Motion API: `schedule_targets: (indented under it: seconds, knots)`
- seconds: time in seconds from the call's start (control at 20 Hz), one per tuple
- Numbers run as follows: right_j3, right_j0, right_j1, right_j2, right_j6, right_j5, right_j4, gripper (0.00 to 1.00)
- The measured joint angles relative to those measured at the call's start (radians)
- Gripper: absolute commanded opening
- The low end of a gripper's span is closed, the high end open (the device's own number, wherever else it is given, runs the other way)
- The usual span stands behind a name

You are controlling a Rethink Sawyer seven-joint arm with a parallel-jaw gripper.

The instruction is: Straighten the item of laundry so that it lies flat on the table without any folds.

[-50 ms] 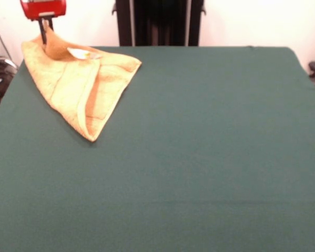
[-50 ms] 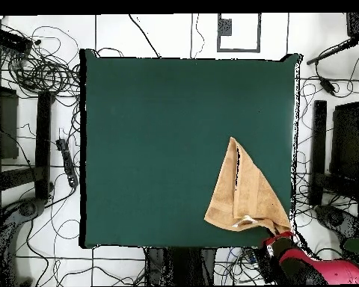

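- A dark green cloth covers the large surface (image 1: 199,157), with a white wall behind it in the front view and black cables strewn over the pale floor (image 2: 33,75) around it in the overhead view.
- The orange-tan towel (image 1: 84,89) lies at one corner of the surface, the far left corner in the front view and the lower right in the overhead view.
- It is folded over on itself into a rough triangle, its long point reaching toward the middle of the surface.
- A double layer shows along the fold, with woven border bands running down it.
- A white label (image 1: 83,53) sits on top near the raised end.
- The claw (image 1: 43,32), under the red housing, comes down onto the towel's corner by the surface edge.
- That corner rises in a small peak up to the claw's dark tip, above the rest of the cloth.
- The claw is closed on the cloth.
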Motion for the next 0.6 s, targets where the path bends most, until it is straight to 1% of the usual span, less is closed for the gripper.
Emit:
schedule_targets:
  seconds: [0.1, 0.15, 0.6]
  knots:
    - [-0.001, -0.006, 0.001, 0.010, -0.039, 0.016, 0.005, 0.00]
    - [-0.003, -0.010, 0.001, 0.019, -0.079, 0.031, 0.012, 0.00]
    - [-0.018, -0.014, 0.023, 0.056, -0.234, 0.095, 0.039, 0.00]
